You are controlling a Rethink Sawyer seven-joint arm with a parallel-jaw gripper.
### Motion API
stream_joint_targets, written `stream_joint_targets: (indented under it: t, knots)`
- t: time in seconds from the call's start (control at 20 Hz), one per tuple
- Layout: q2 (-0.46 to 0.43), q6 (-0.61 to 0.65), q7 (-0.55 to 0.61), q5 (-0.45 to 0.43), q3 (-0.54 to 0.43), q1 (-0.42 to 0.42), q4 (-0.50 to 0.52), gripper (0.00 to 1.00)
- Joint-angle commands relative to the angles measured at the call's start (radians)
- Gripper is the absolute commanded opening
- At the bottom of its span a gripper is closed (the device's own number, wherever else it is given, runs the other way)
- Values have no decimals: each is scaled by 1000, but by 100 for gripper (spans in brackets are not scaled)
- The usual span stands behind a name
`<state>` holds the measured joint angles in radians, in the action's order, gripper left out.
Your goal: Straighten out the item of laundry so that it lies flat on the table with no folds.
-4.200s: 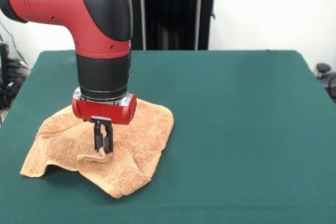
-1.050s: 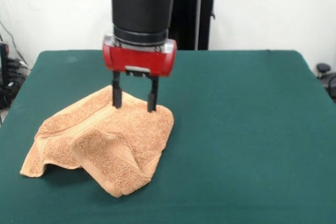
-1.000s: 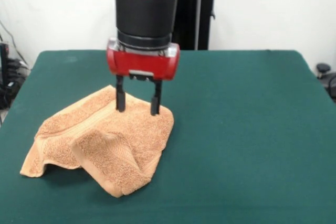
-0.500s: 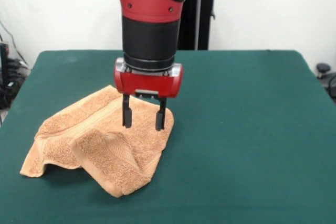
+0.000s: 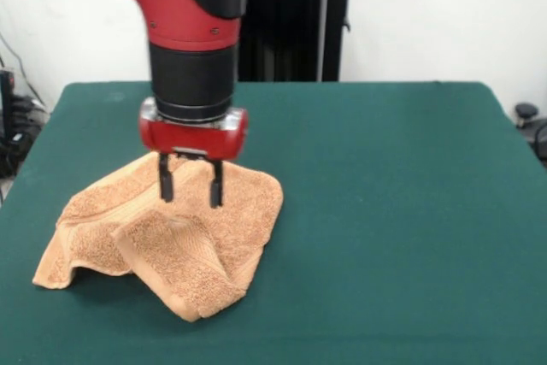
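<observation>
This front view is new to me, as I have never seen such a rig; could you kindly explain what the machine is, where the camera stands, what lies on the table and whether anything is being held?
The machine is a Sawyer robot arm, red and black, reaching down into the picture from above. At its end is a gripper: two thin black fingers that can close to pinch things. Here they stand apart, so the gripper is open and holds nothing.

The camera sits across the table from the robot and looks back toward it. The table has a dark green top.

On it lies one thing, an orange-tan terry towel, toward the left of the picture. It is rumpled, not flat: a flap is folded over near the front, and one part bulges up. The gripper hangs just above the towel's far part; whether the fingertips touch the cloth cannot be told.
</observation>
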<state>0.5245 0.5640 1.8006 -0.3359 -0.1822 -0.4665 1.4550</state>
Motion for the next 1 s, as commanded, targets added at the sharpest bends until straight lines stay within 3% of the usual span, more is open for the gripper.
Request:
stream_joint_targets:
  t: [0.05, 0.4, 1.0]
  knots:
    - [33, 19, -51, 6, -101, -41, 135, 100]
    - [48, 27, -46, 0, -111, -61, 154, 100]
    - [-57, -30, 32, -48, -42, 6, 88, 100]
